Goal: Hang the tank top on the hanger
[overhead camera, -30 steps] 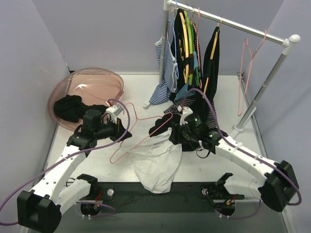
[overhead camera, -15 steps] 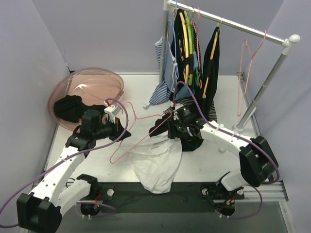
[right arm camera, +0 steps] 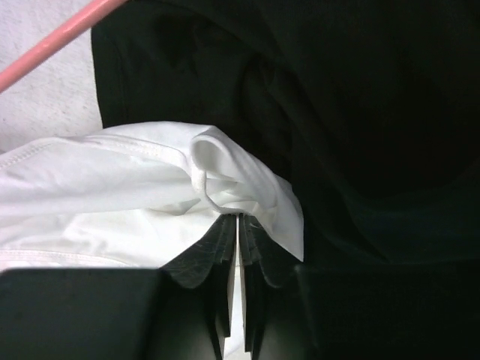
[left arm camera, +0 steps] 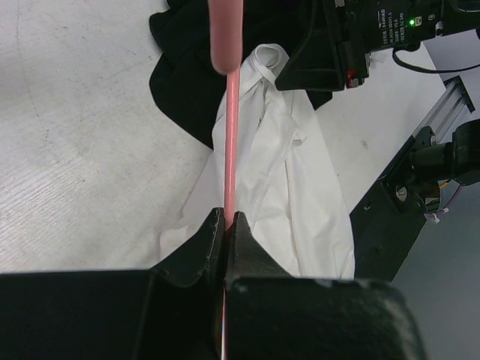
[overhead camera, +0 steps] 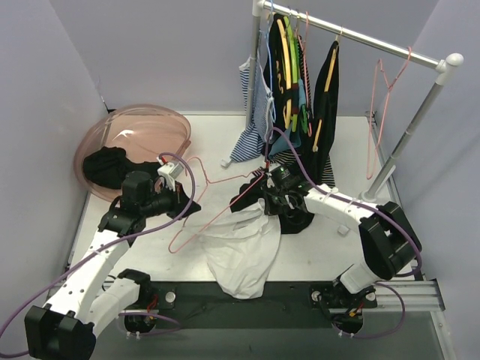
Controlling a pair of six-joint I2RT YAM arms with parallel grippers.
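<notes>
One hanger (left arm camera: pixel 232 135) gripped, left end effector (left arm camera: pixel 227 225); one tank top (right arm camera: pixel 112 202), right end effector (right arm camera: pixel 238 225).

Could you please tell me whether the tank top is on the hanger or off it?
Off it. The tank top lies crumpled, and the hanger, pinched in the left claw, runs bare alongside the cloth, not through it.

On the white table (overhead camera: pixel 322 244) a tank top (overhead camera: pixel 240 255) is spread near the front edge, touched by a heaped black garment (overhead camera: pixel 298 219) – a pink tub (overhead camera: pixel 142 124) is set far left, a rack's foot (overhead camera: pixel 367 199) right.
</notes>
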